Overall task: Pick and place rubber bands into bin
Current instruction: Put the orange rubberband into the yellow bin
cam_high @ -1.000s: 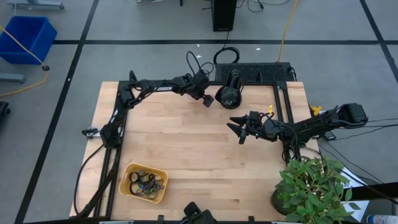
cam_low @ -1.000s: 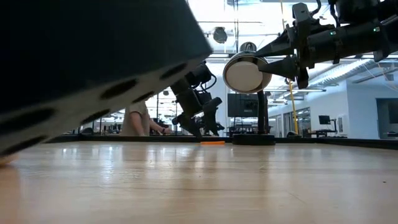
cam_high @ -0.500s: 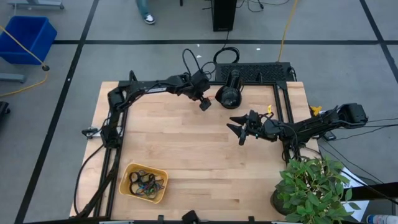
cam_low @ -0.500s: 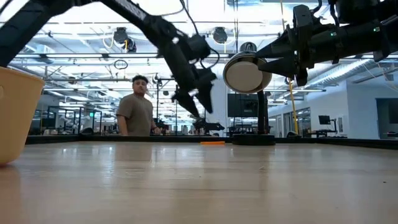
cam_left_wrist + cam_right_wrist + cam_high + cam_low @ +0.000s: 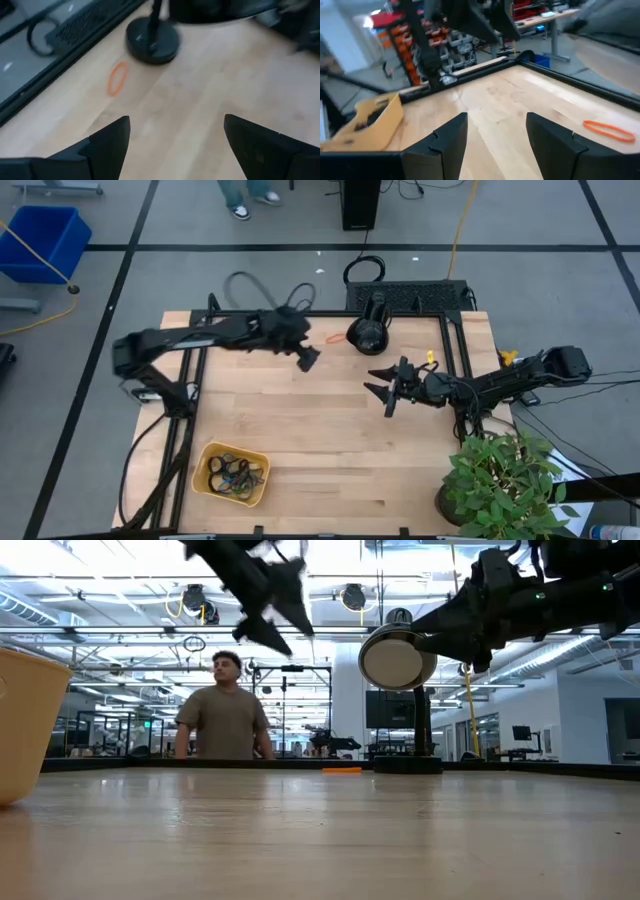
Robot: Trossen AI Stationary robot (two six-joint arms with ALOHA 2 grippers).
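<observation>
One orange rubber band [image 5: 332, 339] lies flat on the wood near the table's far edge, beside a black round stand base [image 5: 367, 333]; it also shows in the left wrist view [image 5: 117, 85] and the right wrist view [image 5: 607, 130]. The orange-yellow bin [image 5: 205, 490] stands at the near left with several rubber bands [image 5: 235, 475] inside. My left gripper [image 5: 307, 358] is open and empty, raised above the table, left of and nearer than the orange band. My right gripper [image 5: 385, 390] is open and empty, above the table right of centre.
A potted plant [image 5: 505, 480] overhangs the near right corner. A black keyboard-like panel [image 5: 415, 295] and cables lie behind the far edge. A person [image 5: 225, 715] stands beyond the far edge. A blue tub [image 5: 40, 240] sits on the floor, far left.
My left gripper has swung from beside the stand base toward the table's left and near side, rising in the low view, and stays open. The arm's shoulder end has swept toward the left edge. The orange band lies where it was.
</observation>
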